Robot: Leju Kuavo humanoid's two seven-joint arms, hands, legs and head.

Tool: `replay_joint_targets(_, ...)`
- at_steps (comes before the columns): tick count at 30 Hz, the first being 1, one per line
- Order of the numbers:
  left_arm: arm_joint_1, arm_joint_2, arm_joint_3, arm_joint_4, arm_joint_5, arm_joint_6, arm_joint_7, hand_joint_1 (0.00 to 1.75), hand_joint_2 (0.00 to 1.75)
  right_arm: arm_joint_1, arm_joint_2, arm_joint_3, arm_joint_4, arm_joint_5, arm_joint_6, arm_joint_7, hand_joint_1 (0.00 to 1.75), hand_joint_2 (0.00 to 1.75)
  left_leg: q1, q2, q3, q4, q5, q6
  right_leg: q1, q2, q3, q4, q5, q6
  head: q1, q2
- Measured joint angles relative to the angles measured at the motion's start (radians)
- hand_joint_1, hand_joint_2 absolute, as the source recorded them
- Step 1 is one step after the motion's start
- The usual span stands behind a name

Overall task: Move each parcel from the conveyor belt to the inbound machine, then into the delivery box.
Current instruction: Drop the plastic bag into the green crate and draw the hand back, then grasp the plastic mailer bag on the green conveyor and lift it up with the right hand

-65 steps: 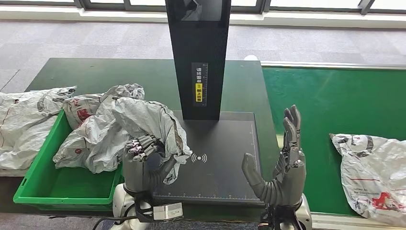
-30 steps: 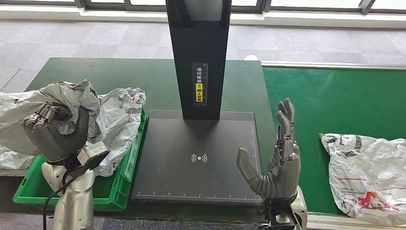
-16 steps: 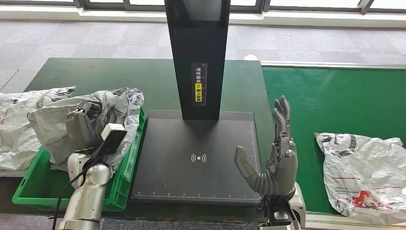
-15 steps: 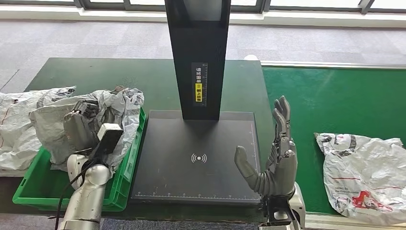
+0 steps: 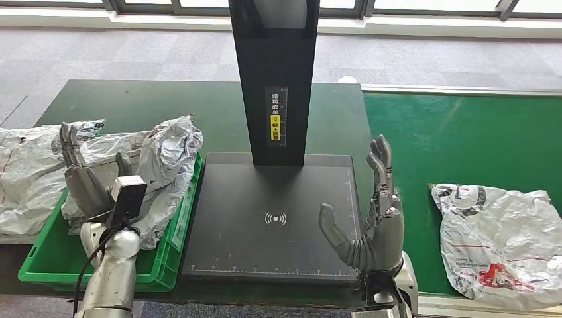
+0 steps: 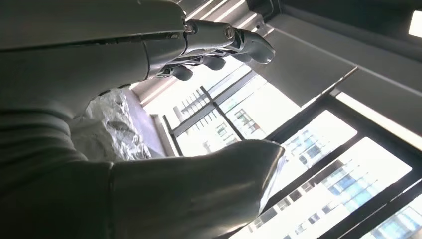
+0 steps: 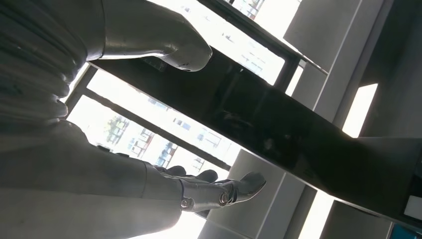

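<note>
The left hand (image 5: 83, 175) is seen over the green bin (image 5: 41, 262), its fingers spread and nothing held; a crumpled grey parcel (image 5: 162, 165) lies in the bin just beside it, draped over the bin's near wall toward the scanner. The right hand (image 5: 371, 218) is raised at the scanner's right edge, fingers straight and apart, empty. The next parcel (image 5: 500, 242) is lying on the conveyor belt (image 5: 457, 132), well apart from the right hand.

The step in hand is judged to be the fetching of that parcel. It would best be taken by a bunched fold of the slack plastic, not by a flat face, since thin film is likely to slip. It should then be laid flat on the scanner plate (image 5: 272, 218), near the wireless mark, and clear of the black column (image 5: 275, 79).

The plate and bin are set on a dark green table (image 5: 132, 106). More grey bags (image 5: 26, 172) are piled beside the bin. Grey carpet (image 5: 99, 53) and a window frame are seen beyond; in the left wrist view, tall windows and buildings outside are shown.
</note>
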State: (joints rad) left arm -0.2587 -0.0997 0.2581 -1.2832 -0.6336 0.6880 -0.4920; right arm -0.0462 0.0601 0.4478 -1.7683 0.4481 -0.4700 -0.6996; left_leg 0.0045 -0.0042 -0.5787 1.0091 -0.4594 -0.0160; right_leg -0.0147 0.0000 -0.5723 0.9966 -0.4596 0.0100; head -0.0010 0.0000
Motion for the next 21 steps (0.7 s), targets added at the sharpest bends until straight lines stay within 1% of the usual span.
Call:
replay_joint_targets(3, 0.013, -0.041, 0.080, -0.044, 0.045, 0.007, -0.113, 0.00, 0.00, -0.009, 0.006, 0.002, 0.008, 0.009, 0.010, 0.000, 0.00, 1.75, 0.000, 0.000, 0.000, 0.000, 0.000, 0.000, 0.000, 0.000, 0.000, 0.000, 0.000, 0.000, 0.000, 0.000)
replay_joint_targets(5, 0.023, -0.070, 0.122, -0.078, 0.077, 0.009, -0.164, 0.00, 0.00, -0.013, 0.013, 0.002, 0.014, 0.017, 0.018, 0.000, 0.00, 1.75, 0.000, 0.000, 0.000, 0.000, 0.000, 0.000, 0.000, 0.000, 0.000, 0.000, 0.000, 0.000, 0.000, 0.000)
replay_joint_targets(7, 0.033, -0.097, 0.146, -0.115, 0.103, 0.009, -0.183, 0.00, 0.00, -0.017, 0.020, 0.001, 0.019, 0.023, 0.023, 0.001, 0.00, 1.75, 0.000, 0.000, 0.000, 0.000, 0.000, 0.000, 0.000, 0.000, 0.000, 0.000, 0.000, 0.000, 0.000, 0.000)
replay_joint_targets(9, 0.040, -0.119, 0.162, -0.145, 0.110, 0.009, -0.185, 0.00, 0.00, -0.020, 0.025, 0.002, 0.023, 0.026, 0.026, 0.001, 0.00, 1.75, 0.000, 0.000, 0.000, 0.000, 0.000, 0.000, 0.000, 0.000, 0.000, 0.000, 0.000, 0.000, 0.000, 0.000)
replay_joint_targets(14, 0.046, -0.162, 0.183, -0.197, 0.078, 0.009, -0.184, 0.00, 0.00, -0.022, 0.030, 0.001, 0.031, 0.035, 0.027, 0.001, 0.00, 1.75, 0.000, 0.000, 0.000, 0.000, 0.000, 0.000, 0.000, -0.001, 0.000, 0.000, 0.000, 0.000, 0.000, 0.000)
replay_joint_targets(16, 0.052, -0.169, 0.176, -0.218, 0.133, 0.009, -0.184, 0.00, 0.00, -0.019, 0.030, 0.001, 0.033, 0.039, 0.020, 0.002, 0.00, 1.75, 0.000, 0.000, 0.000, 0.000, 0.000, 0.000, 0.000, 0.000, -0.001, 0.000, 0.000, 0.000, 0.000, 0.000)
replay_joint_targets(17, 0.061, -0.168, 0.160, -0.235, 0.198, 0.008, -0.184, 0.00, 0.00, -0.016, 0.030, 0.000, 0.034, 0.045, 0.013, 0.010, 0.00, 1.75, 0.000, 0.001, 0.000, 0.000, 0.000, 0.000, 0.000, 0.000, -0.001, 0.000, 0.000, 0.000, 0.000, 0.000)
replay_joint_targets(19, 0.088, -0.160, 0.102, -0.278, 0.352, 0.000, -0.185, 0.00, 0.00, -0.008, 0.030, -0.013, 0.039, 0.072, 0.001, 0.054, 0.00, 1.75, 0.000, 0.001, 0.000, 0.000, 0.000, 0.000, 0.000, 0.001, -0.002, 0.000, 0.000, 0.000, 0.000, 0.000)
replay_joint_targets(21, 0.119, -0.149, 0.013, -0.314, 0.449, -0.023, -0.185, 0.00, 0.00, -0.006, 0.030, -0.048, 0.059, 0.107, 0.001, 0.111, 0.00, 1.75, 0.000, -0.001, 0.000, 0.000, 0.000, 0.000, 0.000, -0.001, -0.001, -0.001, 0.000, 0.000, 0.000, 0.000)
